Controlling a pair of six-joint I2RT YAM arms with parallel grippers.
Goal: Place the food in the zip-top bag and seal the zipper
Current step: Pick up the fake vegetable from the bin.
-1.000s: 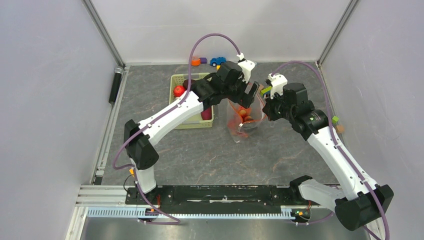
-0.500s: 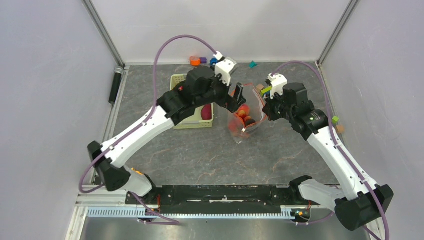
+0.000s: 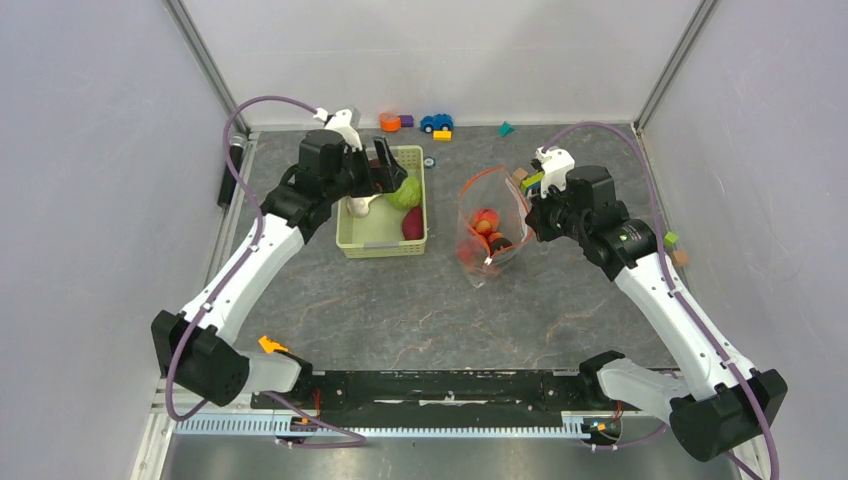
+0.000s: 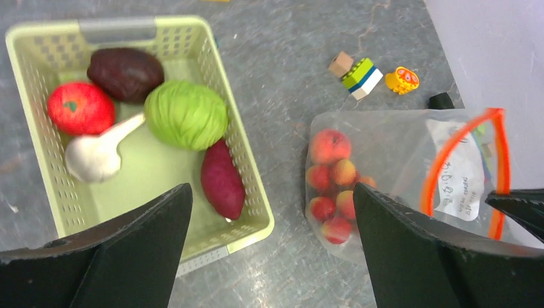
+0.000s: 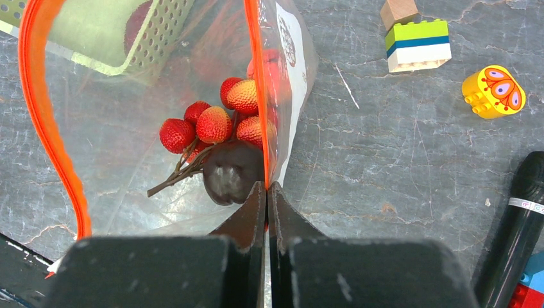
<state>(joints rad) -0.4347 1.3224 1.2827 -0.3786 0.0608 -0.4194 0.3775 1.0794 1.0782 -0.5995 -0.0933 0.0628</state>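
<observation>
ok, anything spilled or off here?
Nothing stands out. The zip-top bag stands with its mouth open, the right tool pinching its rim. It holds lychees and other fruit; the cabbage and other food sit in the basket. None is spilled.

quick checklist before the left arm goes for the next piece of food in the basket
1. Right gripper shut on the zip-top bag rim: ok.
2. Zipper open, mouth wide: ok.
3. Left gripper open and empty: ok.
4. Cabbage uncovered in the basket: ok.
5. All food bagged: not ok, tomato and more lie in the basket.
6. Room in the bag for the cabbage: cannot tell.
</observation>
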